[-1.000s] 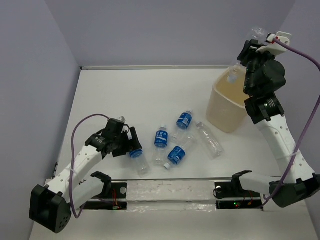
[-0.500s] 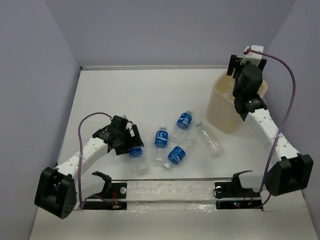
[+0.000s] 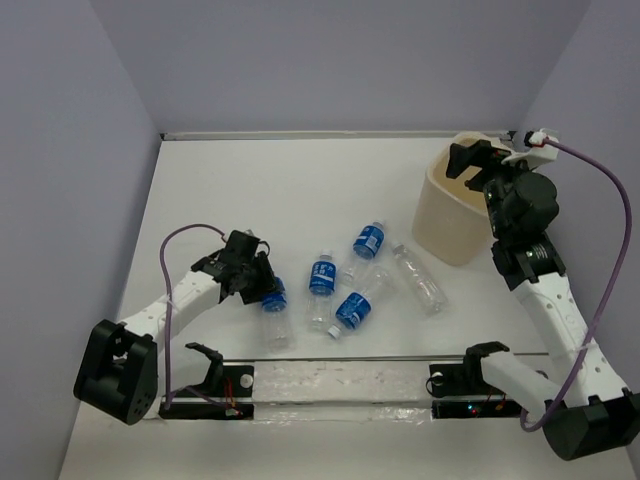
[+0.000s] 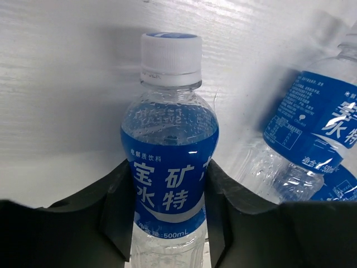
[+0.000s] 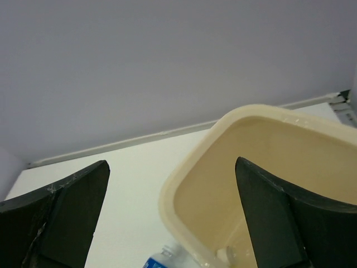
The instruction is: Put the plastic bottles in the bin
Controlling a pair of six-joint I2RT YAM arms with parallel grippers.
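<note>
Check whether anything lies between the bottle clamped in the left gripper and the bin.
Four loose bottles lie flat on the table between the held bottle and the bin: three blue-labelled, one unlabelled. The left gripper could probably carry over them. The right gripper hangs open over the bin and may block the drop.

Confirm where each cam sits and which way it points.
Top: above, behind the arms, looking down at table; both show.
Left wrist: low over table, facing the bottle in the left gripper; fingers show.
Right wrist: at the bin rim, facing the back wall; open right gripper shows.
Shared: top and right wrist both see bin.
</note>
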